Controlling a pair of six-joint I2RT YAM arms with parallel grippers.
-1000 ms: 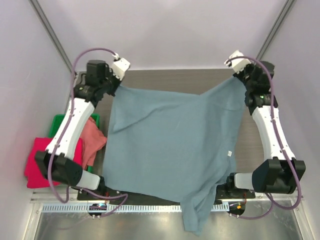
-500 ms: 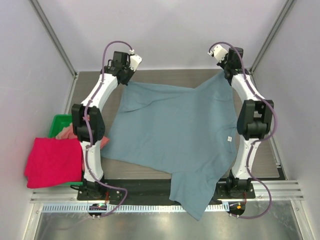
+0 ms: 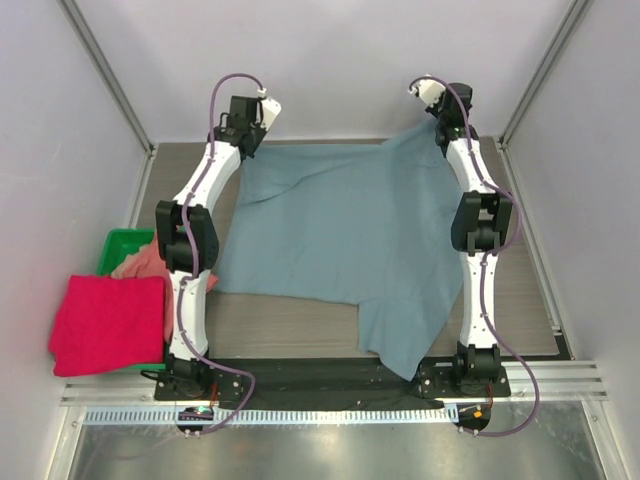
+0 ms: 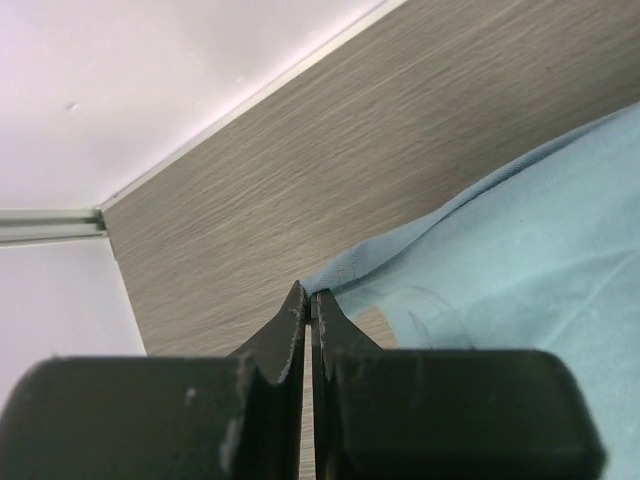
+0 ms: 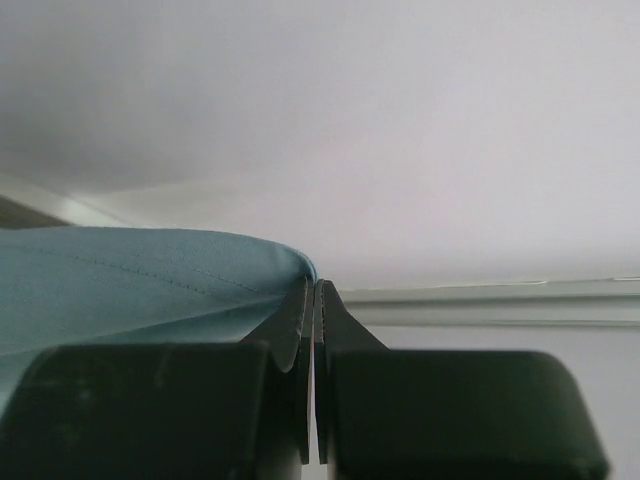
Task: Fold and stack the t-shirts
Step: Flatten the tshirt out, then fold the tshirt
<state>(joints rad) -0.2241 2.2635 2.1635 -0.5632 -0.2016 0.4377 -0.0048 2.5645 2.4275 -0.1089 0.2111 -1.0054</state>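
Left gripper (image 4: 308,292), right gripper (image 5: 315,287) clamp slate-blue t-shirt (image 3: 340,230) corners, seemingly — woodgrain table (image 3: 290,325), pale walls (image 3: 340,60)

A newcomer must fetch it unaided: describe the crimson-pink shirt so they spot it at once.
Start at the table with the slate-blue shirt spread across it, then look past its left edge to the green bin. On the bin's near side lies the crimson-pink shirt, flat and squarish, far brighter than the crumpled salmon-pink shirt behind it.
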